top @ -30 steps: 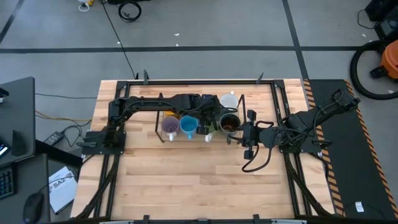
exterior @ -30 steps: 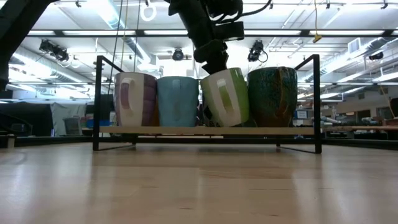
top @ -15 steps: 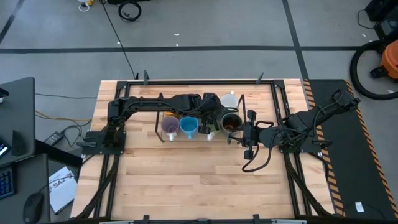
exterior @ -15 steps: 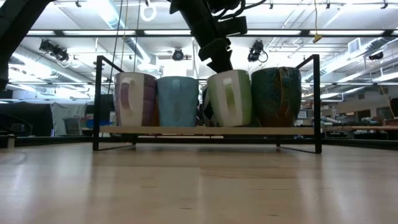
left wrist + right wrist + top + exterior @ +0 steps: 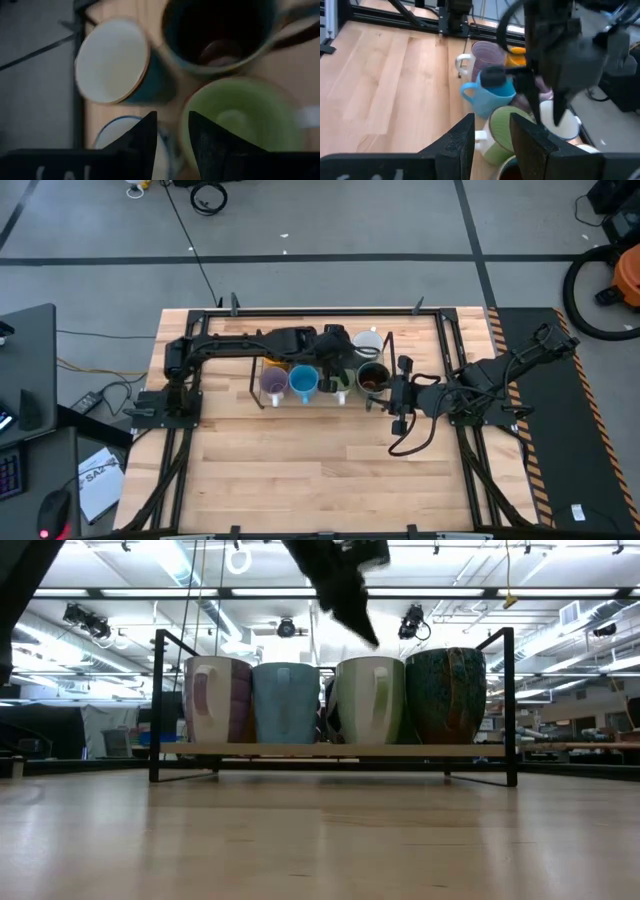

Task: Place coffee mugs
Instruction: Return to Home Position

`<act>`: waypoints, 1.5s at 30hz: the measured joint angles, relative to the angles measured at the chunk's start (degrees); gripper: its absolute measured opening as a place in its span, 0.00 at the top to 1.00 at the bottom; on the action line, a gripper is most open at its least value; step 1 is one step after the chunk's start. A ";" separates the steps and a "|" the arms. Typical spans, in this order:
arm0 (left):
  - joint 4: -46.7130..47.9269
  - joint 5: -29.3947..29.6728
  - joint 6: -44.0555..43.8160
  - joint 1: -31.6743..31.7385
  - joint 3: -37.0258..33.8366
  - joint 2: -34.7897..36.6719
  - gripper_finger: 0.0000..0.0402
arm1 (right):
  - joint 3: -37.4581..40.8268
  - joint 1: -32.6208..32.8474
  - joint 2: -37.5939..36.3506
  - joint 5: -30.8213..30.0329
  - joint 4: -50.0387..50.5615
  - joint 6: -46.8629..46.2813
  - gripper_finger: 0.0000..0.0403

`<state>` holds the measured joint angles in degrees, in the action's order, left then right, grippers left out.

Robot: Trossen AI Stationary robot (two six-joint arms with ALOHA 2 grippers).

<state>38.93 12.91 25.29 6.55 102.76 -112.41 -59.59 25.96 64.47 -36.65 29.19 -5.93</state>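
Four coffee mugs stand upright in a row on the wooden shelf (image 5: 300, 750) of a black wire rack: lavender (image 5: 218, 700), blue (image 5: 285, 703), light green (image 5: 372, 700) and dark (image 5: 440, 695). More mugs stand behind them, among them a pale white one (image 5: 367, 342). My left gripper (image 5: 355, 615) hangs open just above the green mug (image 5: 245, 120), clear of its rim, with nothing between its fingers. My right gripper (image 5: 396, 393) waits open beside the rack's right end, also with nothing between its fingers (image 5: 491, 117).
The rack's black frame (image 5: 510, 700) rises at both ends of the row. Bare wooden table (image 5: 320, 470) lies on the near side of the rack. Black rails (image 5: 300, 310) run along the table's edges.
My left gripper has risen off the green mug. That mug leaned toward the blue one a second ago; it has tipped back and now stands upright on the shelf between the blue and dark mugs.
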 joint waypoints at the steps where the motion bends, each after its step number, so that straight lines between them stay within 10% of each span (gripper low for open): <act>1: -0.13 -2.31 -1.25 0.09 -0.02 0.67 0.70 | 0.00 0.00 0.00 -0.75 -0.03 0.46 0.68; 7: -4.72 -11.01 -6.98 0.84 -6.04 6.33 0.74 | 0.02 0.00 -2.40 -4.36 0.42 1.63 0.68; 21: -29.97 -4.89 -13.99 -5.50 -41.11 35.03 0.89 | 9.79 -5.40 -10.75 -0.92 -13.05 8.53 0.68; 45: -38.51 0.85 -17.91 -7.31 -70.94 72.38 0.89 | 28.78 -19.02 -40.15 10.87 -21.48 1.19 0.68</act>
<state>0.43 13.76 7.38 -0.76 31.82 -40.03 -30.81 6.94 24.31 -25.78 7.70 -4.73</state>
